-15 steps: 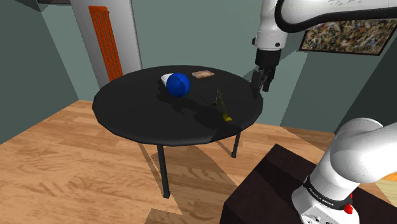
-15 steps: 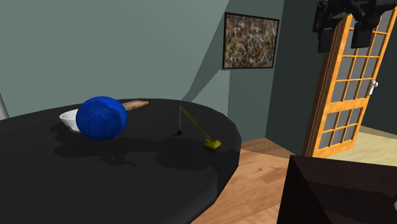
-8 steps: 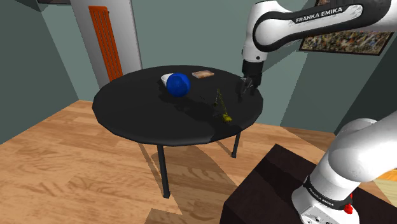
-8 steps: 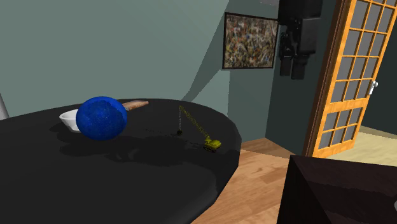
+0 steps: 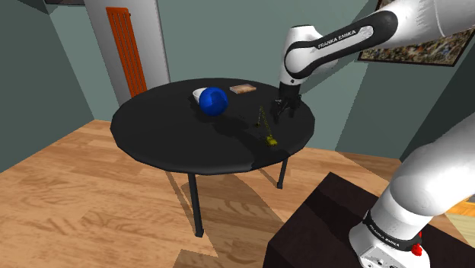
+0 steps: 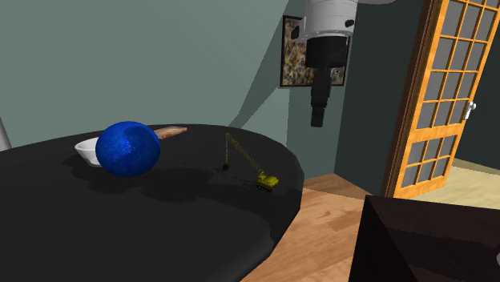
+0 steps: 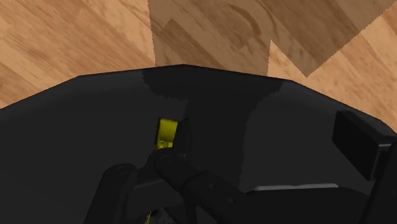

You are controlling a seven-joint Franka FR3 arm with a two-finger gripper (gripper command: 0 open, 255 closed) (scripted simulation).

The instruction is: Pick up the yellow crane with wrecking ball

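**rob_fan:** Since half a second back, the end effector [image 5: 283, 110] has dropped lower and swung in over the tabletop [image 5: 167, 133]. Where's the crane [image 5: 267, 131] in all this?

**tinker:** Crane hasn't budged. It sits near the tabletop's edge on the shoulder view's right. The yellow body is at the rim end and the dark boom slants up and away toward the far side, so the long axis runs roughly rim to middle. In the second exterior view the boom climbs to the left and the wrecking ball [image 6: 225, 167] hangs off its tip, down at the surface.

**rob_fan:** Grabbed yet?

**tinker:** Nope. The fingers are spread apart with nothing between them, hanging near the boom's top end but not touching it. Further out there's a blue ball [image 5: 214, 100] right in front of a white bowl [image 5: 198, 94], and a tan flat piece [image 5: 243, 89] beyond those.
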